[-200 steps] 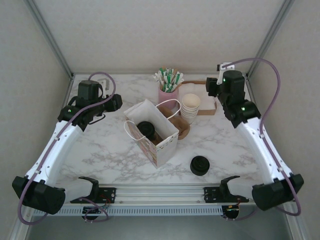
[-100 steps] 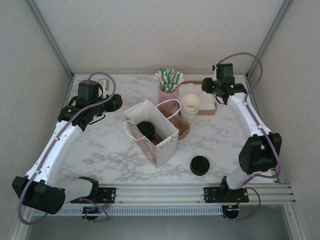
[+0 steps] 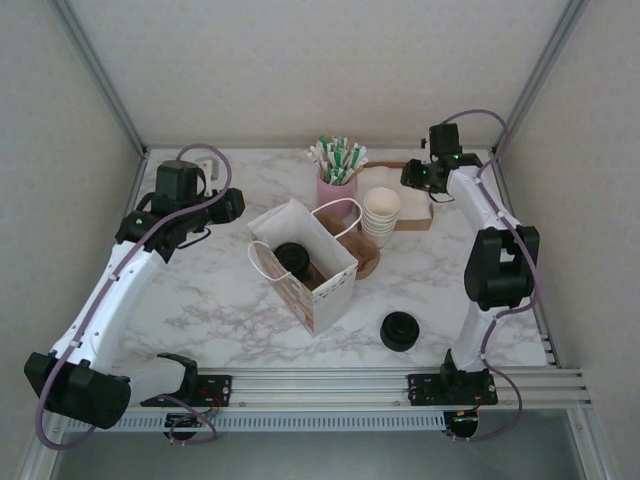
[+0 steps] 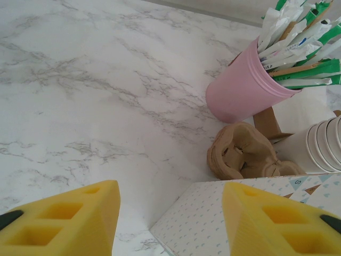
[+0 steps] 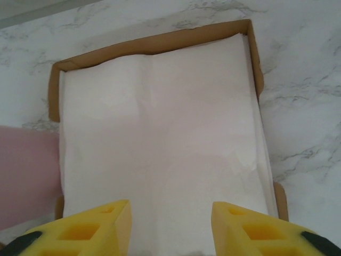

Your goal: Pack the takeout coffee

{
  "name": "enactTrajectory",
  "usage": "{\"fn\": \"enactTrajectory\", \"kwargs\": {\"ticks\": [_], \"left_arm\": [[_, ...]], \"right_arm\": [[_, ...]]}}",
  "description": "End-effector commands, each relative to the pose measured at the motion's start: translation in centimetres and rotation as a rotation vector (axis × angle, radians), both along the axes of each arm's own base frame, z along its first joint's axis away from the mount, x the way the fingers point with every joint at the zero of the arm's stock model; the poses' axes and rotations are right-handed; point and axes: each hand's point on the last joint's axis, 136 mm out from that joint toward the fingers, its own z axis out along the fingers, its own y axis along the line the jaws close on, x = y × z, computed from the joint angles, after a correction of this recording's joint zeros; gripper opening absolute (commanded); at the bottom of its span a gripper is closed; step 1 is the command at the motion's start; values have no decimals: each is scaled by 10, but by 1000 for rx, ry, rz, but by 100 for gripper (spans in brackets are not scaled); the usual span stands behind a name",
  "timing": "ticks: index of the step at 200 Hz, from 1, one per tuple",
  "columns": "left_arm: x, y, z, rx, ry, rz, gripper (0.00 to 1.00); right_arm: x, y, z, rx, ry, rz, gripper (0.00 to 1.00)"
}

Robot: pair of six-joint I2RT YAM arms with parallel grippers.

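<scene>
The left arm reaches up the desk [image 3: 200, 300]. Its pincer [image 4: 170, 216] hangs left of the white paper bag [image 3: 305, 270], yellow fingers apart and empty. The right arm is folded with its elbow high, its pincer [image 5: 170, 221] open above a cardboard tray [image 5: 256, 58] of white paper, behind and right of the bag. The brown cup carrier [image 4: 242, 157] lies just behind the bag, beside a pink cup of sticks [image 4: 245, 93] and a stack of paper cups [image 3: 380, 213]. A black lid [image 3: 400, 331] lies in front of the bag, to its right.
</scene>
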Motion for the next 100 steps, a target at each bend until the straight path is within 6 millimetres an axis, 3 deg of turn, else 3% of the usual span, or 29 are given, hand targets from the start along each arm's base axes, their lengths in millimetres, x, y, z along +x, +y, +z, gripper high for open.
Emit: {"fn": "enactTrajectory", "kwargs": {"ticks": [1,100], "left_arm": [[0,0,-4,16,1,-6,54],[2,1,-10,29,14,-2,54]], "right_arm": [[10,-5,-4,-27,33,-20,48],[34,2,-59,-70,175,16,57]]}}
